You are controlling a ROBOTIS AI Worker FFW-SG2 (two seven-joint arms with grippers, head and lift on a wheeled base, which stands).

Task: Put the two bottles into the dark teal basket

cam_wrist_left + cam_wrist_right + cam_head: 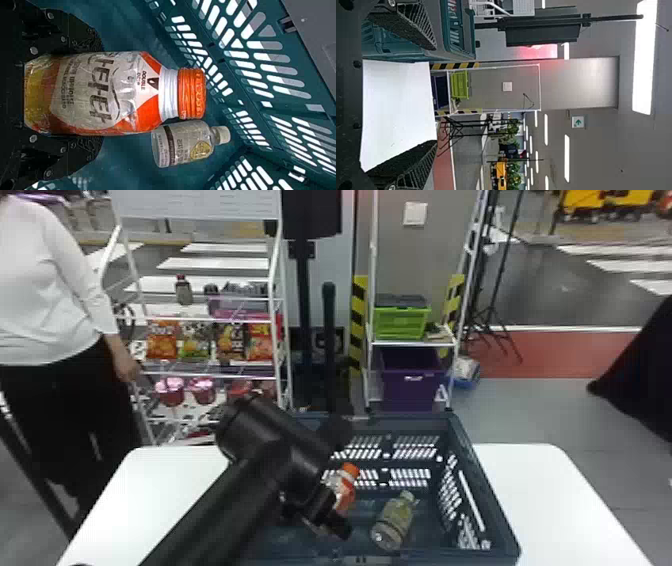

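A glossy clear plastic bottle with an orange cap and a white-and-orange wrap (pixel 107 93) is sitting between the left gripper's (pixel 334 515) jaws, which are pinching its sides over the floor of the slotted, dark teal plastic basket (pixel 486 485). A pale-capped, clear cylindrical bottle (pixel 395 522) is lying on that floor. The right gripper's (pixel 433 95) ridged jaws are standing wide apart.

Black arm (pixel 215 500), silver screws (pixel 34 50)

A lab or demo hall, it seems: white metal rack (pixel 197 204) with shiny, colourful snack bags (pixel 162 340) far left, thin black tripods (pixel 492 310) far right, yellow-and-black striping (pixel 358 325) between
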